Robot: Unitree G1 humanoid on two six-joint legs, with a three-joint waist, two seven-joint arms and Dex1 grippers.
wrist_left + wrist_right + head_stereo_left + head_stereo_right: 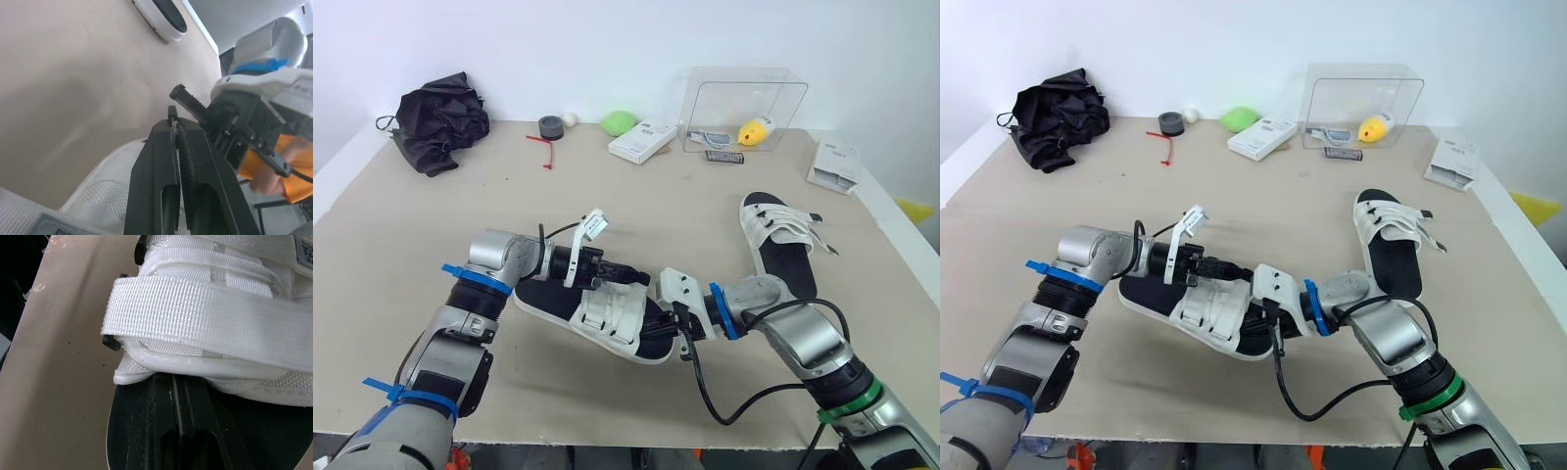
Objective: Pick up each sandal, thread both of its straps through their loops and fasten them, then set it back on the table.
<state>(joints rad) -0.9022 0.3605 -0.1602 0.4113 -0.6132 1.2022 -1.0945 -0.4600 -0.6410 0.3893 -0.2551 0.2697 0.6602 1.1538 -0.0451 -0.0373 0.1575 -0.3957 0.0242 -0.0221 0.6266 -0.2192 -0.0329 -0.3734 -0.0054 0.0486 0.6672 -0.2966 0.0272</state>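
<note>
Seemingly mid-task: near sandal (544,298), lower centre of frame, is worked by L gripper (634,275) and R gripper (658,331), both pinched shut; hold on its straps (195,308) can't be told. These are judged not yet fastened. Far sandal (783,241) lies mid-right on table (460,215), fastening unclear.

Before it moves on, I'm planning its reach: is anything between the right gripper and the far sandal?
Nothing visible: only bare table lies between the right gripper and the far sandal.

arms silver-grey. left arm (494,257): blue tie (462,272), black ribbed collar (475,296). right arm (803,341): blue and green rings (847,401), looping black cable (729,413). left gripper (177,120): black, toothed jaws.
</note>
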